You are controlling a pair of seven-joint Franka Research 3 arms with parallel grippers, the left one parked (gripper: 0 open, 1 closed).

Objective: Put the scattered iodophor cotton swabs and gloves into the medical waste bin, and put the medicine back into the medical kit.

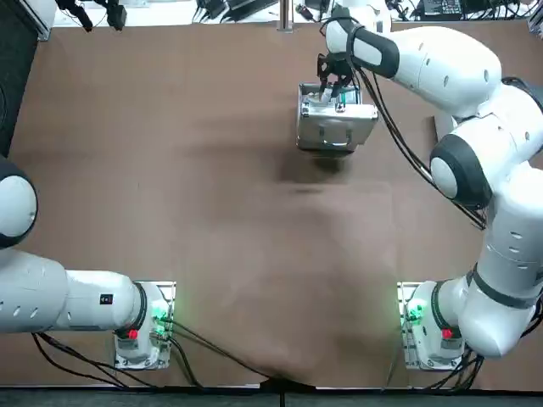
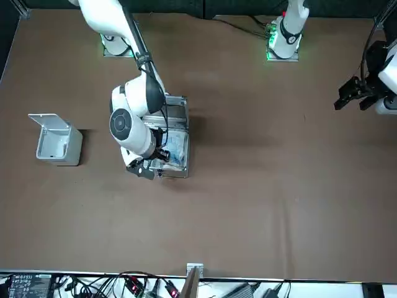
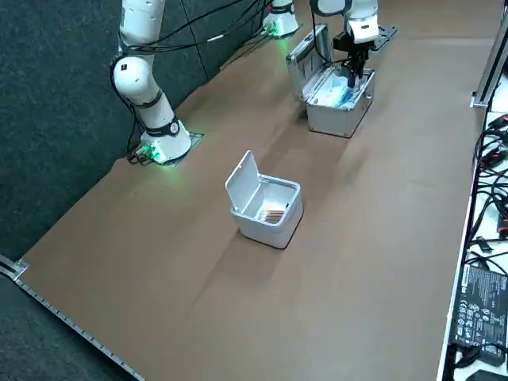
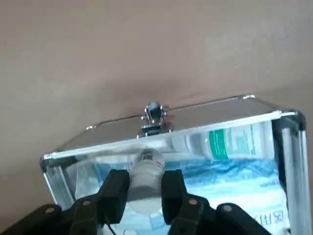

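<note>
Now, right tool point(image 4: 145, 190) pinching med bottle point(image 4: 146, 169), inside open kit point(image 4: 205, 111); waste bin point(image 3: 262, 228) apart

I place the right claw point(image 1: 327, 90), gripping a medicine bottle point(image 4: 145, 177), above the medical kit point(image 1: 336, 131); the waste bin point(image 3: 263, 227) stands well apart, rightward on the desk point(image 1: 170, 170).

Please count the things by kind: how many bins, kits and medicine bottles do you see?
Waste bin: 1
Medical kit: 1
Medicine bottles: 2, one held by the right gripper at the open kit, one lying inside
Total: 4
</note>
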